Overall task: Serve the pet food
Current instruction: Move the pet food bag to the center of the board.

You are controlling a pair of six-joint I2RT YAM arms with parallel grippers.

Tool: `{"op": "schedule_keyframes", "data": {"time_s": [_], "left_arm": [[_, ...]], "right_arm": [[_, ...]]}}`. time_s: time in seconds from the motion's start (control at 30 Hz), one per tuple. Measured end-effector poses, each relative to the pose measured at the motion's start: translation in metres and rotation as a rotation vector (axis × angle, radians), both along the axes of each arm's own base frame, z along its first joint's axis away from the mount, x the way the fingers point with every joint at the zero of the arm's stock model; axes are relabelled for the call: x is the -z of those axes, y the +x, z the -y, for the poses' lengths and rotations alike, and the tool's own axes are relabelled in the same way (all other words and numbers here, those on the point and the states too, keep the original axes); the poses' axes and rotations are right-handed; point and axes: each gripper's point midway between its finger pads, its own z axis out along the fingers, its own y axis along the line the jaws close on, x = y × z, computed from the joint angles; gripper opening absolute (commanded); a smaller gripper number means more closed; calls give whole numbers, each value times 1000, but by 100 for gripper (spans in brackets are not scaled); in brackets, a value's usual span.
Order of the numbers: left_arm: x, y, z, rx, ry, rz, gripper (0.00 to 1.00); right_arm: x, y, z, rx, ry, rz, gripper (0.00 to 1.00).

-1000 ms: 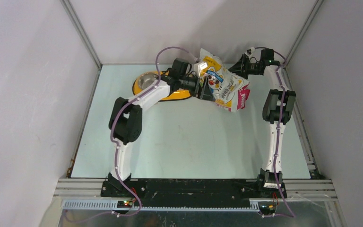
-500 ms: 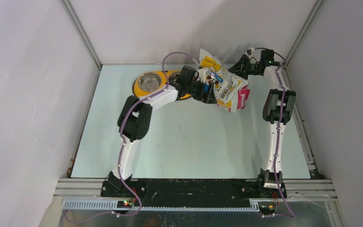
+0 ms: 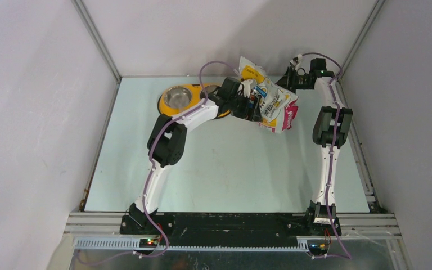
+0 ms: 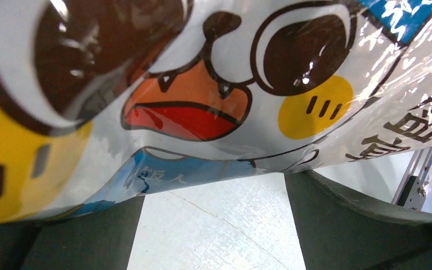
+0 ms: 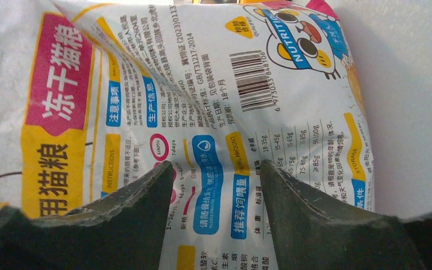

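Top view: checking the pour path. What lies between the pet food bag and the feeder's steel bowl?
The left arm and its open left gripper, at the pet food bag; the top view shows it.

plain white walls (image 3: 163,34) enclose a pale green table (image 3: 230,169) edged with metal rails (image 3: 367,174).

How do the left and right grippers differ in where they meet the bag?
The left gripper faces the bag's cartoon-cat front; the right gripper faces its barcode back. The left gripper's jaws stand wide; the right gripper's narrower. The left arm crosses the feeder; the right arm does not. Both are close against the bag.
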Motion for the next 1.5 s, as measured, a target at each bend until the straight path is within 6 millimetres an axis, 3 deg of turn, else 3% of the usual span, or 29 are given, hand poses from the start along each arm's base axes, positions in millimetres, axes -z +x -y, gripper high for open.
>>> {"op": "schedule_keyframes", "data": {"time_s": [0.33,0.73,1.03,1.17,1.27,1.5], "left_arm": [[1,-7,9,-20,50,-49,98],[6,-51,26,-6,142,-98,99],[7,-92,22,-13,244,-83,100],[2,-122,13,17,272,-100,100],[-13,-148,8,65,252,-111,100],[-56,-203,-30,192,138,-169,100]], "right_arm": [[6,-18,1,-96,-91,230,59],[9,-61,14,-115,-183,284,59],[15,-93,5,-173,-161,293,57],[14,-110,-11,-240,-108,303,57],[13,-124,-30,-295,-50,291,57],[10,-176,-106,-456,137,139,59]]}}
